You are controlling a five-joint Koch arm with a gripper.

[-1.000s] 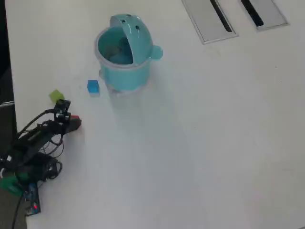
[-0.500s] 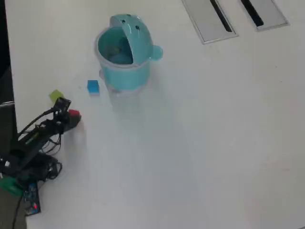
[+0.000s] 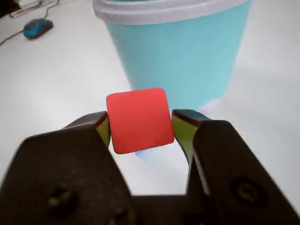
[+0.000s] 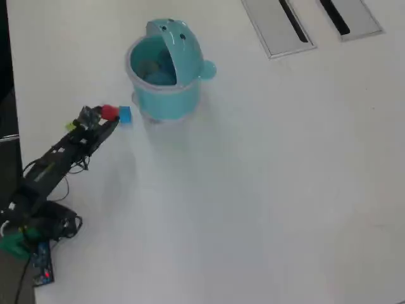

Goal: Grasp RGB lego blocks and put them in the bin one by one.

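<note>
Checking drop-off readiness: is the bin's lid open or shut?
Open. In the overhead view the bin shows its hollow inside, with the lid raised at the far rim.

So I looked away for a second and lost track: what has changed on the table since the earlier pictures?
The gripper, shut on the red block, has lifted it off the table and swung up the overhead view toward the bin. The arm now stretches over the spot where the yellow-green block lay, so that block is partly hidden. The blue block, the bin and the grey panels stayed put.
</note>
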